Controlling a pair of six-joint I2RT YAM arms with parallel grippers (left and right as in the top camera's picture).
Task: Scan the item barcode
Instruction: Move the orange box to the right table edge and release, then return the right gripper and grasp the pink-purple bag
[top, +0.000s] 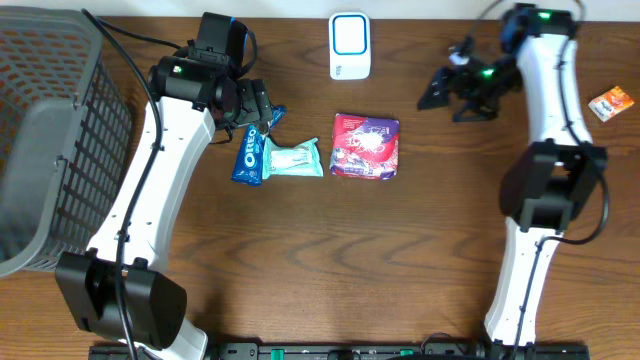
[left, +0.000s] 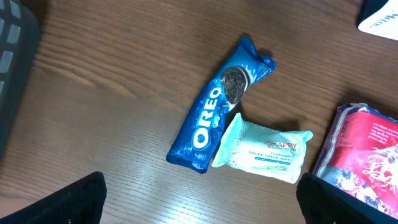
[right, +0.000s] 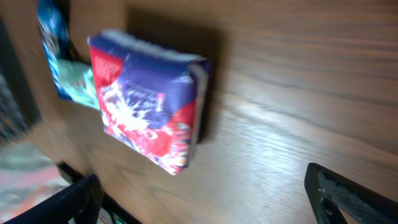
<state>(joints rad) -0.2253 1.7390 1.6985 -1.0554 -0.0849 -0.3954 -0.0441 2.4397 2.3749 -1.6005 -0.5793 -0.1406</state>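
Observation:
A blue Oreo pack (top: 248, 155) (left: 217, 115) lies on the wooden table, touching a mint-green wipes pack (top: 292, 158) (left: 264, 149) on its right. To their right lies a red and purple packet (top: 366, 146) (right: 149, 106). At the table's back edge stands a white barcode scanner (top: 349, 46). My left gripper (top: 262, 110) (left: 202, 199) hovers open just behind the Oreo pack, holding nothing. Further right, my right gripper (top: 448, 100) (right: 205, 199) is open and empty above bare table, apart from the red packet.
A large grey mesh basket (top: 50, 140) fills the left side of the table. A small orange packet (top: 611, 103) lies at the far right. The scanner's corner (left: 379, 18) shows at the top right of the left wrist view.

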